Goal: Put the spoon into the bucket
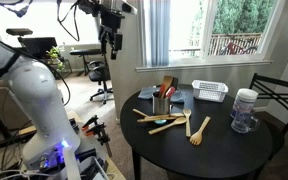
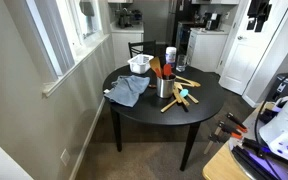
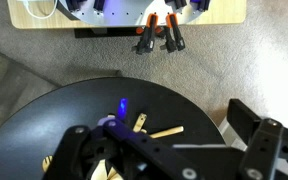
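While the claw (image 1: pixel 110 46) gapes wide, the bucket (image 1: pixel 160 105) stands upright.

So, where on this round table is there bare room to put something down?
In an exterior view, bare: the broad strip of table between the wooden utensils and the near rim. Crowded: around the bucket, with cloth and basket behind; the jar takes one side.

wrist view: gripper (image 3: pixel 171 150) cut by lower edge, hiding part of wooden utensils (image 3: pixel 166 131); in an exterior view, bucket (image 1: pixel 160 104) detail too small.
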Tool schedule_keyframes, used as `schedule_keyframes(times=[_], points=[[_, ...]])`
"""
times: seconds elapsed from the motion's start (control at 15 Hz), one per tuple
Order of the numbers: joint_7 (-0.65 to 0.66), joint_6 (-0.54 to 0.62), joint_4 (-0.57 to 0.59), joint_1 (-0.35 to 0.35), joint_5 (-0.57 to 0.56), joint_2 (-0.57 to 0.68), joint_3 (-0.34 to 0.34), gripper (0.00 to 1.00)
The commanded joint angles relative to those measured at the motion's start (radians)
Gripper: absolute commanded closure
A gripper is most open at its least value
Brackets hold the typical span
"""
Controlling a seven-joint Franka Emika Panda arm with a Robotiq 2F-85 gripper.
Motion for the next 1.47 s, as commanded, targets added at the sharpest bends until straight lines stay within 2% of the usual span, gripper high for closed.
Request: schedule_keyframes(times=[0.0,0.33,0.53,0.8,1.13,1.4], points=[[-0.012,-0.002,0.002,-0.022,0.009,0.004,0.016,0.00],[-0.012,-0.002,0.002,-0.022,0.009,0.004,0.016,0.00],[-0.019,0.030,0.000,-0.032,0.004,0.044,-0.006,0.00],[-0.073,0.145,-0.007,-0.049,0.010,0.136,-0.068,0.00],[-0.254,0.304,-0.004,-0.037,0.062,0.326,-0.178,0.00],[-0.422,0.389,0.014,-0.031,0.118,0.459,-0.198,0.00]])
